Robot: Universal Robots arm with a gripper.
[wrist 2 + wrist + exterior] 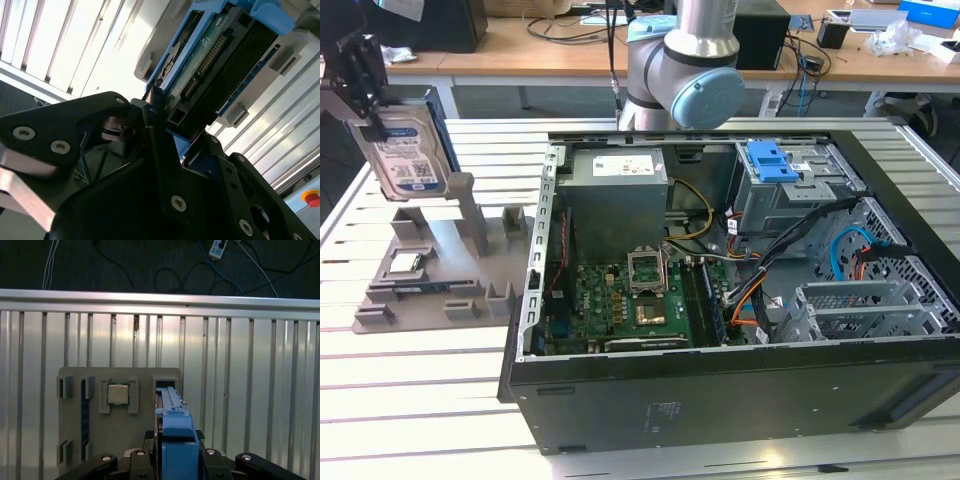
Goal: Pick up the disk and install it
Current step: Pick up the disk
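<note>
One slatted aluminium table (420, 400) fills the room's middle. Lying on it, from the centre out to four o'clock in the exterior view, is an open black computer case (720, 400) of painted sheet metal. It holds a green motherboard (620, 300), a grey boxy power supply (617, 200) and, toward one o'clock, a bare-metal drive cage with a blue plastic latch (770, 162). The arm (685, 70), smooth grey tube with pale blue joint caps, rises at twelve o'clock behind the case. Over at nine o'clock sits a matte grey fixture plate (470, 225) with upright posts and pockets. The disk (408, 150) is held in the air above it at ten o'clock, well apart from the case, which lies off toward its four o'clock. The disk is a flat silver metal slab with a white-and-blue label facing the exterior view and a blue plastic bracket along its edges. The gripper (368, 105), black and angular, is clamped on the disk's upper end, so the drive hangs from the fingers toward five o'clock. Its long axis is close to upright and tilted a little that way. In the second wrist view the dark fingers (155, 125) pinch the bracket edge beside the green circuit board and connector pins. I judge the disk's lower end clear of the nearest post, though the gap looks slim. Smallest of all, a square shiny processor chip (118, 393) rests in its pocket on the fixture.
</note>
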